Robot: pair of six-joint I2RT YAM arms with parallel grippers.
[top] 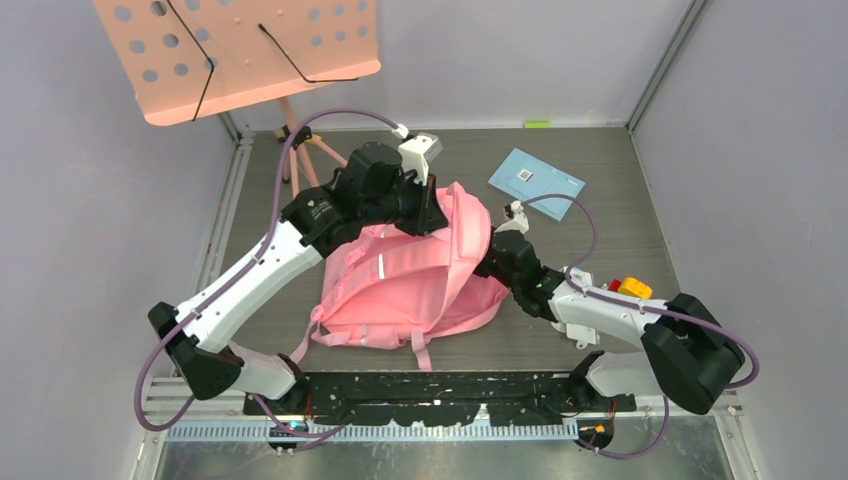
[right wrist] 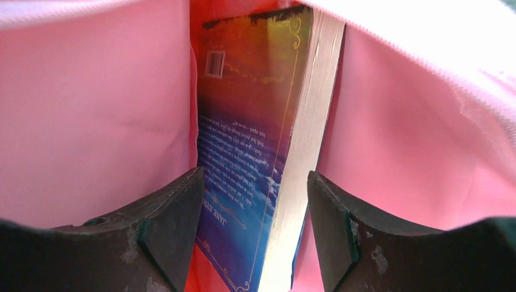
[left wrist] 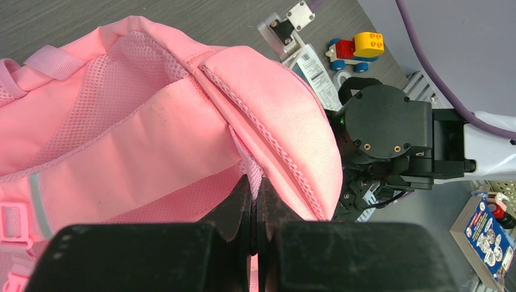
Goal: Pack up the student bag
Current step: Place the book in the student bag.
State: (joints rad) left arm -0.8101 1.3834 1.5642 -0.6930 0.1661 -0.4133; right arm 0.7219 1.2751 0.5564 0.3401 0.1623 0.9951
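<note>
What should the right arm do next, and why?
Probably draw the right gripper straight back out of the student bag. The book sits deep inside it, the jaws look spread to either side of the book, and the left gripper pinches the bag's rim, holding the mouth open.

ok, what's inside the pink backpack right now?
Inside the soft pink fabric backpack, the right wrist view shows one paperback book with a blue-to-orange back cover, sitting between pink lining walls. The bag's bottom and anything behind the book are covered.
</note>
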